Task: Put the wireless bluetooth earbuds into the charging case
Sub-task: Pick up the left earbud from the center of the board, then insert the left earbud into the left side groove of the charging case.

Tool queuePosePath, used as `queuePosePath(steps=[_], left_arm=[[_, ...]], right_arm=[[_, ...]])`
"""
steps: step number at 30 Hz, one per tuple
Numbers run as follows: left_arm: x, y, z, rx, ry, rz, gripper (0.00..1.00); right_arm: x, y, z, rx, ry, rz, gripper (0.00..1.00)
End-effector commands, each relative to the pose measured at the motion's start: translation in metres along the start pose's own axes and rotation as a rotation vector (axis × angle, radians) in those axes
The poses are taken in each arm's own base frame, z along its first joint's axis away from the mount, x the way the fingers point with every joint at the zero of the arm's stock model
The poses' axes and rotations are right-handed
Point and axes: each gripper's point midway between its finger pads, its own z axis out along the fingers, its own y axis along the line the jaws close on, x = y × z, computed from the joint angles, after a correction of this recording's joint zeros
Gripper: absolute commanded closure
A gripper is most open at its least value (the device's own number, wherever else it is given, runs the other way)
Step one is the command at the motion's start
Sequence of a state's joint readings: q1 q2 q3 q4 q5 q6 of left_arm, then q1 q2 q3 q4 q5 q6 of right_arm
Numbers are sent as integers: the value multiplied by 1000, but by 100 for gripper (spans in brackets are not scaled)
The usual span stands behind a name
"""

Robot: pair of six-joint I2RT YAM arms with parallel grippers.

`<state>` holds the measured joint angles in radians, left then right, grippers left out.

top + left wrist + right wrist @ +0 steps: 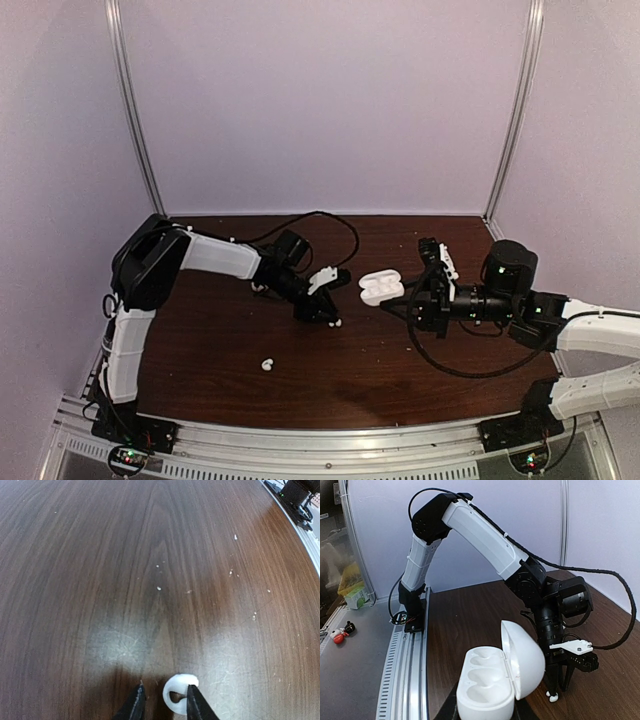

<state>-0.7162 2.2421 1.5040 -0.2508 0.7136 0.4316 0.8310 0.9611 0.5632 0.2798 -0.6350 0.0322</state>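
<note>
Earbud [176,696] pick-up, near the charging case [487,680]: left fingers [196,706] part-spread astride it, not gripping; right fingers [449,712] clamped on the case. Next: pinch, lift, seat.

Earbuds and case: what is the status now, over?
Left fingers open, straddling one earbud on table. Right fingers shut on open charging case, sockets empty. Second earbud loose nearby. Nothing in the way.

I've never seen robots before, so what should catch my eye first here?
Probably the open white case, its hollows empty, held by the right tool at mid-table. Then the left tool pointing down at a tiny white earbud on the dark table, with another earbud lying alone nearer the arms' bases.
</note>
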Motion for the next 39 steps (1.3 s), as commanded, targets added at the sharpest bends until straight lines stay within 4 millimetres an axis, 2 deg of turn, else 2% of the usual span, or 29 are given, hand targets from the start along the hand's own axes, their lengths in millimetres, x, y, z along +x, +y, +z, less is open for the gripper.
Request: queuePosePath(steps=[1,10,16,21,32,36,39], left_arm=[[0,0,8,-12,8,17,69],[3,-16,12,22,29,23,70],[0,-23,6,28,22,26,79],[-14,-26,-7,6,-23,51,88],[-60,-38,-56,-117,-139,155,100],[-94,-55,-96,-195,-248,229,100],[-124,-79,-131,-253,-325,294,100]], right_arm=[[-6,0,0,-7,-11,-6,100],[-6,0,0,-2,-10,-5,100],[-6,-1,-1,2,-11,-7,100],[-6,0,-2,2,-12,-8,100],[-7,-1,-3,8,-19,-14,100],[-7,0,-5,12,-33,-22,100],[-9,0,-4,8,-41,-34,100]])
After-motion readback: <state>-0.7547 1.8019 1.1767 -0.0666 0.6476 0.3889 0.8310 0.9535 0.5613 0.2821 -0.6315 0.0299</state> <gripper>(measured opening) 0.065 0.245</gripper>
